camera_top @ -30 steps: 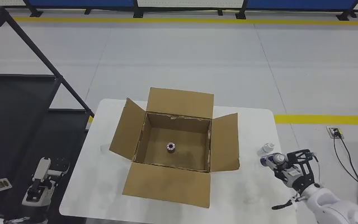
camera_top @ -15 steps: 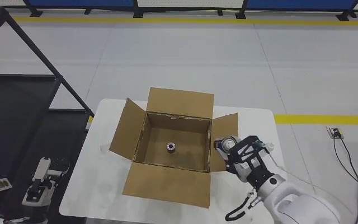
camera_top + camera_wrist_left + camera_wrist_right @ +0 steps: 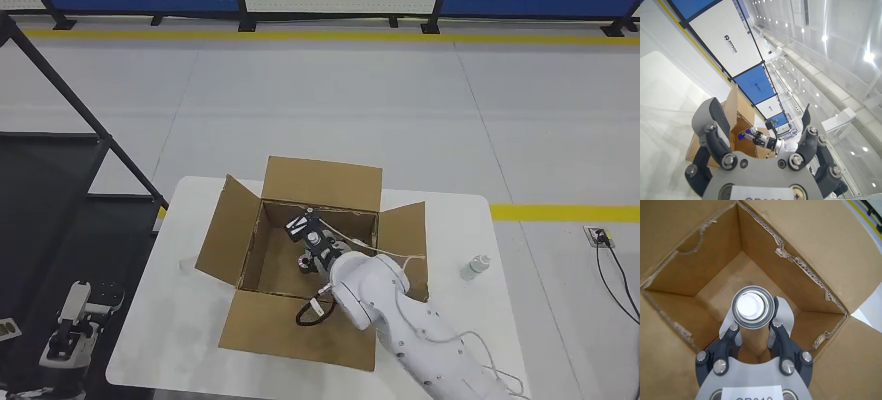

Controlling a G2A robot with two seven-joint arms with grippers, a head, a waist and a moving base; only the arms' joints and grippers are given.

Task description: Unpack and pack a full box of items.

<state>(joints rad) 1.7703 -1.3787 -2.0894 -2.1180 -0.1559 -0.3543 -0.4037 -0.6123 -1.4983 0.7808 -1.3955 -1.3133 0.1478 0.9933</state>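
Your right hand (image 3: 753, 309) is closed on a can (image 3: 753, 306), with a finger pressed to each side. It holds the can over the mouth of the open box (image 3: 772, 262), clear of the box floor. Your left hand (image 3: 761, 111) is spread wide with nothing in it. It sits off the left side of the worktop (image 3: 190, 330), well apart from the box.

As for progress, the box is far from full. On its floor I can make out one small round part (image 3: 302, 264), half hidden by the right arm. A bottle (image 3: 476, 266) stands out on the worktop. I cannot tell from this moment alone whether the can is going in or coming out. If you are packing, I judge most of it lies ahead: the can is not set down and the bottle is not picked up.

All four flaps (image 3: 320, 183) are folded outward, so the mouth is fully open, and the walls stand well apart from the can on every side. The inner rims are torn and ragged, so keep the fingers off them. The small part lies close under the can, so choose bare floor beside it. The bottle stands near the worktop's right edge, between that edge and the right flap, so approach room there is tight.
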